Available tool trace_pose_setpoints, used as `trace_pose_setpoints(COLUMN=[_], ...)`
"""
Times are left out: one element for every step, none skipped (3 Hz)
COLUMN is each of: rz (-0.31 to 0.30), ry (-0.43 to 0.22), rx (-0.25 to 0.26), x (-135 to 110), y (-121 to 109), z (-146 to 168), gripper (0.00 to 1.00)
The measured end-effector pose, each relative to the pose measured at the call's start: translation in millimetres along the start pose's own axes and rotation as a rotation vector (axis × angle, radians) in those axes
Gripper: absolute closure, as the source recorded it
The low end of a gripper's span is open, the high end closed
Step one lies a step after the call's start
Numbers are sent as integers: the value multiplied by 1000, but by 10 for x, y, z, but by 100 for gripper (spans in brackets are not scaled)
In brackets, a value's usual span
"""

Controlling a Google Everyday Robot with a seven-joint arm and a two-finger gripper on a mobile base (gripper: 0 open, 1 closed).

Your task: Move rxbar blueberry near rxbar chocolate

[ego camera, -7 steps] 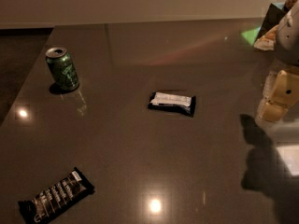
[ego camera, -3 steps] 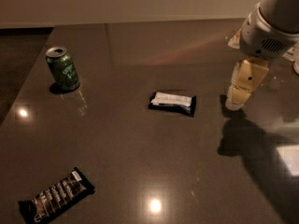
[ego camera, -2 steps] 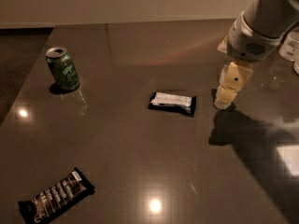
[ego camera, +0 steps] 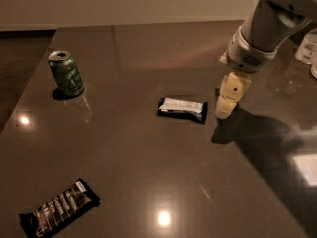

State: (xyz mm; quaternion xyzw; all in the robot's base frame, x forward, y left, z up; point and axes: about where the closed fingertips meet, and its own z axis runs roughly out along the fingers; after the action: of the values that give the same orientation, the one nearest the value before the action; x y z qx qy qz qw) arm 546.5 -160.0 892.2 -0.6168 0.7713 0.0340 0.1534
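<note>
Camera view, one entry per item, placed from the rxbar blueberry.

1. Rxbar blueberry (ego camera: 182, 109): lies flat on the dark table (ego camera: 148, 172), white panel up, long side running left to right. It sits about mid-table, well apart from every table edge that shows.

2. Gripper (ego camera: 225, 108): hangs just beside the right end of the blueberry bar, tip low over the table, with a narrow gap to the wrapper. It is fully open. Nothing shows in its hold. The arm (ego camera: 262, 29) rises up and to the right of the bar, and its shadow falls on the table to the right.

3. Rxbar chocolate (ego camera: 58, 208): lies flat and slanted, well apart to the front left of the blueberry bar, near the lower left corner of the view.

4. Green can (ego camera: 66, 73): stands upright, well to the left and a little behind the blueberry bar, close to the table's left edge.

5. White containers (ego camera: 308, 47): far to the right and behind, past the arm.

6. Open room: bare table lies between the blueberry bar and the chocolate bar, and in front of the blueberry bar to the lower frame edge.
</note>
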Motion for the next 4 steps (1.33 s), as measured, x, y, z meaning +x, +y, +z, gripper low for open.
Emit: trace_pose_setpoints(rz=[-16,-29,-34,-42], ry=[-14,-25,-33,-35], rx=[-25,-49,-67,-82], x=[-85,-186,-285,-369], y=[52,138,174,192], z=[190,348,478,585], gripper=[0,0,0,0])
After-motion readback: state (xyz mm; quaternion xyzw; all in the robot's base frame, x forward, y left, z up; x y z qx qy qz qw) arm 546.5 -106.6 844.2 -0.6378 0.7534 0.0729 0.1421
